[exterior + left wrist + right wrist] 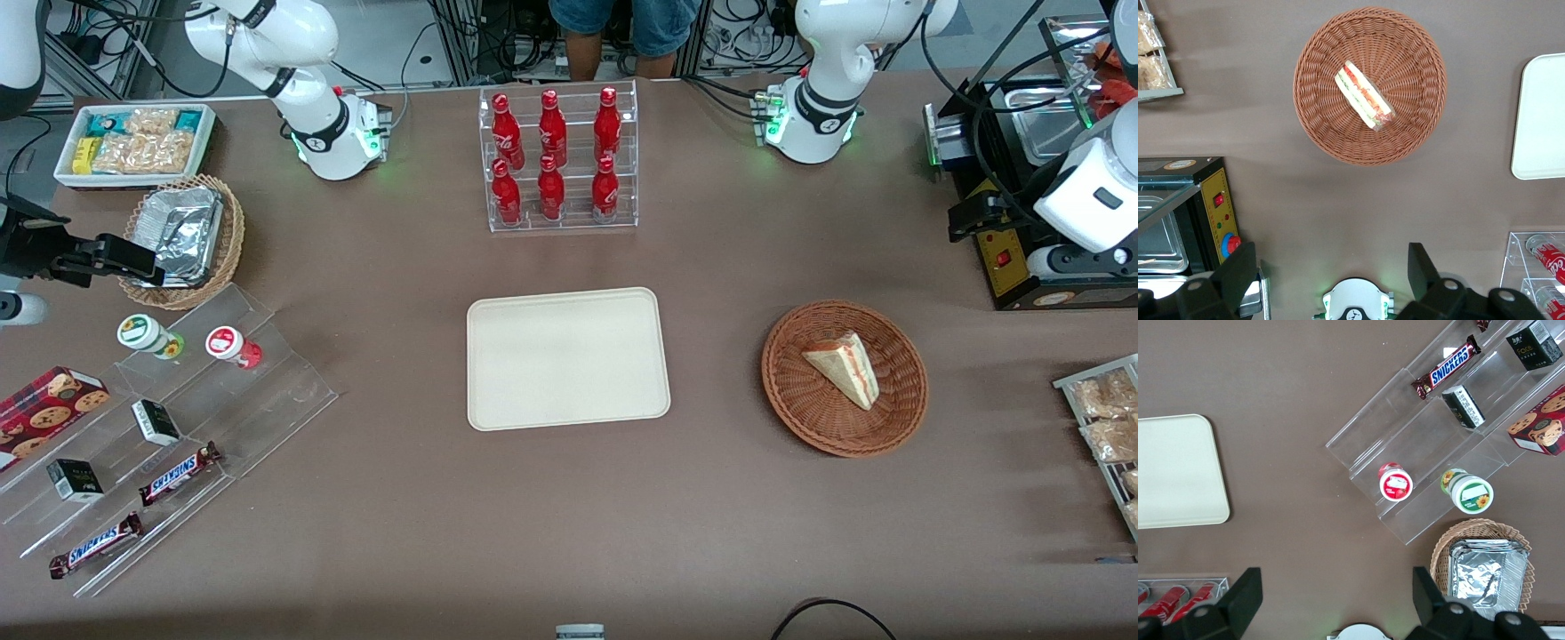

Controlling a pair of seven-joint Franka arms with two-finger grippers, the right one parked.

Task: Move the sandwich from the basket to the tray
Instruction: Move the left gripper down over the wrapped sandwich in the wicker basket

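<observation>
High above the surface (711, 498), the gripper (1331, 273) hung with fingers (1238, 267) spread wide and empty. Below, the sandwich (1364, 96) lay in the basket (1318, 127), its long axis diagonal to the finger gap; the tray (498, 409) stood bare well apart.

Brown table (373, 498), tray (567, 357), basket (800, 404), bottle rack (562, 160), end effector (1331, 277) above
</observation>
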